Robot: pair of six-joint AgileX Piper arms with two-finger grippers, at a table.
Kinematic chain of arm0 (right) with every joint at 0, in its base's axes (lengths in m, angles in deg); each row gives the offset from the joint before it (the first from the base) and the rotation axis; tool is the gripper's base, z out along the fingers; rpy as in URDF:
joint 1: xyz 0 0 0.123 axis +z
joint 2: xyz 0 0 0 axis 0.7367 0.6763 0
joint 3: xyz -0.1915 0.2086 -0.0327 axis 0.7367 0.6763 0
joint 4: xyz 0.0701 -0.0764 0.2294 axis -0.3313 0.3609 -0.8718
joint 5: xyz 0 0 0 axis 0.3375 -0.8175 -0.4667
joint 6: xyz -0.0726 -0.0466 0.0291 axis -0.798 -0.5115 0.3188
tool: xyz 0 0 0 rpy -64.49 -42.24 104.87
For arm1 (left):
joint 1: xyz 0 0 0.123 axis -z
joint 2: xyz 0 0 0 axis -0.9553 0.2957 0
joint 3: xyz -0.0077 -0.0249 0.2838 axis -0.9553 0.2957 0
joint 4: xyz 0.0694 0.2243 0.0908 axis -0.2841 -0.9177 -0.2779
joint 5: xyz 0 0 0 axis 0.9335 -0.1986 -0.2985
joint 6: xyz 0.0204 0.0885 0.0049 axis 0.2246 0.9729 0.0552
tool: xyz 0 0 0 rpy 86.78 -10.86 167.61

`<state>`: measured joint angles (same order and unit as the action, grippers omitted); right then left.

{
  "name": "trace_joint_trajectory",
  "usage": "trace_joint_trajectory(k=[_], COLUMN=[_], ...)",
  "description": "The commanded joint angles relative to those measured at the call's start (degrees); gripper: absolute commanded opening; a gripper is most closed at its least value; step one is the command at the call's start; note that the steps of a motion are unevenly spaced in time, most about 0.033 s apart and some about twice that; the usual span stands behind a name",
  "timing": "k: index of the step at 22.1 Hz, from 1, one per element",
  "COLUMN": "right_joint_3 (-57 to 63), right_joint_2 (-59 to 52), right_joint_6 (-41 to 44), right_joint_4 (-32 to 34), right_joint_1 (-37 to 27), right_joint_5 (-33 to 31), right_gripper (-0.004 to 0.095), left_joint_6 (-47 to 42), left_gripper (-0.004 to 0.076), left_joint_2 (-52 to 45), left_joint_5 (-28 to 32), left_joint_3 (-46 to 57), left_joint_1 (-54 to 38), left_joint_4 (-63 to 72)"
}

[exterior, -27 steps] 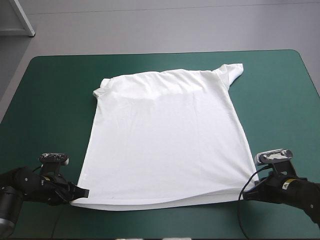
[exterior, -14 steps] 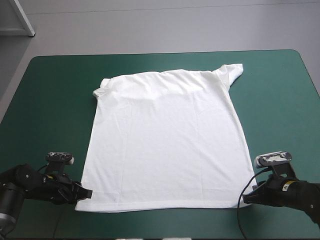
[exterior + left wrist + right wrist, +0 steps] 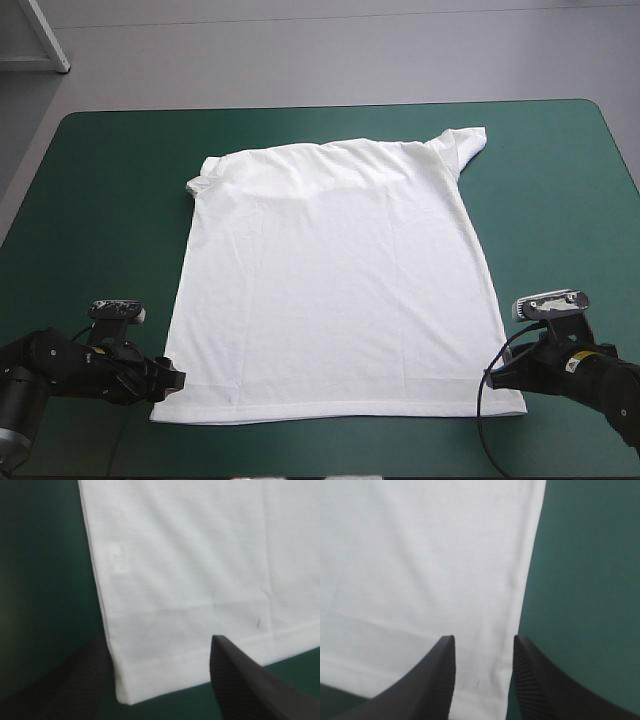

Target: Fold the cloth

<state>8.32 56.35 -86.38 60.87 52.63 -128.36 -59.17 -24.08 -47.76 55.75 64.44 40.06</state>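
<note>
1. Since the earlier frames, the hem of the T-shirt point(image 3: 330, 280) has dropped flat; it was raised off the table at its two near corners. Both grippers have let go of it.
2. It now lies spread flat in the middle of the teal-green cover point(image 3: 100, 200), with its shoulders toward 12 o'clock and its hem toward 6 o'clock.
3. One sleeve sticks out at the shirt's 1 o'clock corner. The other, at 11 o'clock, is bunched in close against the body.
4. The left gripper point(image 3: 168, 378) sits low at the shirt's 7 o'clock corner. In its wrist view the black fingers point(image 3: 240, 680) stand wide apart. The hem corner lies on the cover between them and is not pinched.
5. The right gripper point(image 3: 497, 375) sits low at the shirt's 5 o'clock corner. Its fingers point(image 3: 437, 680) are also parted, with a narrower gap than the left pair.
6. In the right wrist view the shirt's side edge runs down between the fingers. One finger is over white cloth and the other stands at the border of cloth and cover.
</note>
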Motion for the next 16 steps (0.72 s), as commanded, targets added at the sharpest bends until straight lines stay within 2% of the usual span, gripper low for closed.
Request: trace_joint_trajectory(k=[1,6,10,14,16], right_joint_3=[-2.1,-6.2,-7.6,-7.6,-7.6], right_joint_2=[-0.1,-0.1,-0.1,-0.1,-0.1], right_joint_6=[-0.4,-0.4,-1.0,-0.6,-0.4], right_joint_4=[0.2,2.8,2.5,2.3,2.3], right_joint_1=[-0.6,-0.6,-0.6,-0.6,-0.6], right_joint_5=[9.1,19.8,25.7,25.5,24.9], right_gripper=[0.0374,0.0371,0.0342,0.0323,0.0323], left_joint_6=[-1.9,-9.9,-13.1,-18.4,-19.0], left_gripper=[0.0449,0.0449,0.0449,0.0449,0.0449], left_joint_2=[-3.0,-12.8,-14.7,-14.7,-13.9], left_joint_5=[-0.5,-4.7,-5.0,-1.3,-1.2], left_joint_3=[-1.4,-1.9,-0.2,2.6,2.6], left_joint_1=[0.0,0.1,0.1,0.1,0.1], left_joint_4=[2.0,1.2,-1.7,-11.3,-9.7])
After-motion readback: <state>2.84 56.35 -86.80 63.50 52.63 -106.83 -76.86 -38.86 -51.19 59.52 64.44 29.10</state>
